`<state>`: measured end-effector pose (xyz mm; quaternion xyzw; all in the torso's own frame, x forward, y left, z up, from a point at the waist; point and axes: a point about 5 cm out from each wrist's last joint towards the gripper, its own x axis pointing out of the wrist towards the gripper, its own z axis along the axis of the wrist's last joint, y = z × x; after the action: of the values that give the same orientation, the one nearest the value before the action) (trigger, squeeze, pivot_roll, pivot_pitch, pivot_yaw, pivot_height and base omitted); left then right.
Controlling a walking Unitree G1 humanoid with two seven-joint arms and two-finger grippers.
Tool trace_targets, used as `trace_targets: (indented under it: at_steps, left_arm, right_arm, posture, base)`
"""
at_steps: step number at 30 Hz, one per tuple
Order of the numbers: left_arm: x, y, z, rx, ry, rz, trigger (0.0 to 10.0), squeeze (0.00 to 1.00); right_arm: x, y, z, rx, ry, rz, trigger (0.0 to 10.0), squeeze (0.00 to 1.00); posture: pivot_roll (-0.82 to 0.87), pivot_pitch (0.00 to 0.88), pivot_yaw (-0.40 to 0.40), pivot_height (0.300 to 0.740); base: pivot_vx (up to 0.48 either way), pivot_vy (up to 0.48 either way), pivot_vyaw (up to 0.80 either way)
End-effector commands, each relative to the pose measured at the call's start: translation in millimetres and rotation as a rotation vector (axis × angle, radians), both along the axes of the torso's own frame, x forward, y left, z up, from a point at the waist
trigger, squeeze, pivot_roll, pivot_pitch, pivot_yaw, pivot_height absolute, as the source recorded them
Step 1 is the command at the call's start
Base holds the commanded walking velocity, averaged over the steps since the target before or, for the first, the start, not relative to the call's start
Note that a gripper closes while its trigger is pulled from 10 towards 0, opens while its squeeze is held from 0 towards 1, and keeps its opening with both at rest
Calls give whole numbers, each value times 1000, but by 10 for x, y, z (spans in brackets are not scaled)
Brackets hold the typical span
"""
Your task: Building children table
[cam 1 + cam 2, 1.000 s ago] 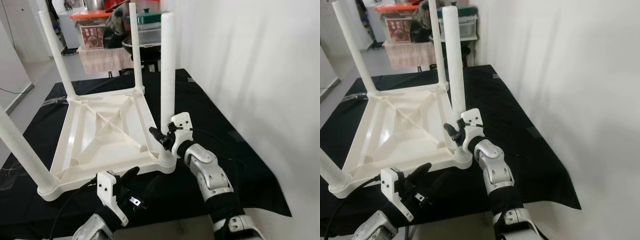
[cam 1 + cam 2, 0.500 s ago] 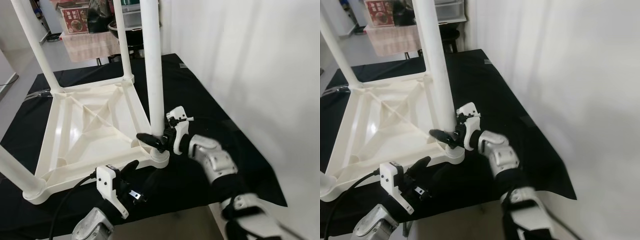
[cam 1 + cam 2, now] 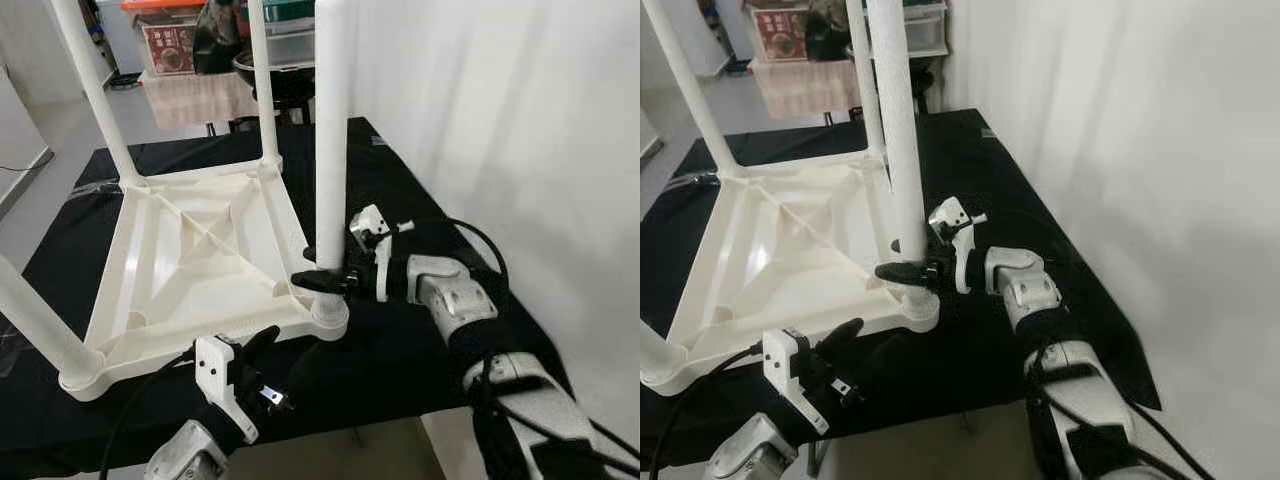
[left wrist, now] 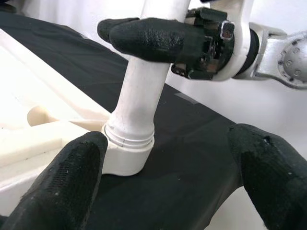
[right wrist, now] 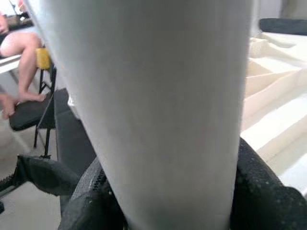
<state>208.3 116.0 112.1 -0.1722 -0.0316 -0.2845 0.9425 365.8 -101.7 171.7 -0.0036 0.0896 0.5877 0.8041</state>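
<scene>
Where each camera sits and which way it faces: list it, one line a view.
Left eye view: on the head, looking forward and down at the upturned white table on black cloth; both arms show.
Right eye view: same head, same scene, shifted sideways; right gripper clamps the near leg.
Left wrist view: along the open left gripper toward that leg's socket.
Right wrist view: pressed against the leg, black fingers either side.
Shared: the near leg appears in all four.

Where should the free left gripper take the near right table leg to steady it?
Probably low on the table leg, just above its socket collar, coming in from the near side. The right gripper already clamps that round upright shaft from the right, and the left gripper sits open below it.
</scene>
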Motion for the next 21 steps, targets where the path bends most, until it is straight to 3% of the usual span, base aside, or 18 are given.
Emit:
trace_targets:
  at_steps: [1, 7, 8, 9, 10, 11, 12, 14, 17, 21]
  left_arm:
    - [-14, 13, -23, 12, 6, 11, 10000, 0]
    - [-42, 23, -21, 20, 4, 23, 10000, 0]
    - [-87, 23, -14, 33, 0, 31, 10000, 0]
    - [-154, 20, -9, 44, -2, 32, 10000, 0]
    - [-154, 20, -9, 44, -2, 32, 10000, 0]
    - [-201, 16, -5, 51, -2, 32, 10000, 0]
    - [-201, 16, -5, 51, -2, 32, 10000, 0]
    - [-263, 27, 4, 47, 3, 31, 10000, 0]
    - [-244, 21, -2, 49, 4, 20, 10000, 0]
    - [-214, 13, -22, 60, 2, 5, 10000, 0]
  right_arm:
    - [0, 19, 3, 31, 26, 25, 0, 0]
    - [17, -129, -62, -9, 6, -68, 0, 0]
    - [27, -204, -147, -56, 16, -172, 0, 0]
    - [66, -285, -324, -113, 40, -471, 0, 0]
    - [66, -285, -324, -113, 40, -471, 0, 0]
    - [68, -365, -449, -164, 57, -689, 0, 0]
    - [68, -365, -449, -164, 57, -689, 0, 0]
    - [-325, -240, -764, -165, 137, -831, 0, 0]
    - [-458, -154, -760, -143, 127, -780, 0, 0]
    - [-348, -79, -668, -150, 89, -701, 0, 0]
  posture:
    - [20, 0, -4, 740]
    - [17, 0, -11, 740]
    - [7, 0, -15, 740]
    - [4, 0, -19, 740]
    - [4, 0, -19, 740]
    - [4, 0, -19, 740]
    - [4, 0, -19, 740]
    - [-15, 0, 8, 740]
    - [-23, 0, 13, 740]
    - [-16, 0, 5, 740]
  base:
    - [0, 0, 0]
    - [0, 0, 0]
    - [0, 0, 0]
    - [0, 0, 0]
    - [0, 0, 0]
    - [0, 0, 0]
    - [0, 0, 0]
    - [0, 0, 0]
    - [0, 0, 0]
    - [0, 0, 0]
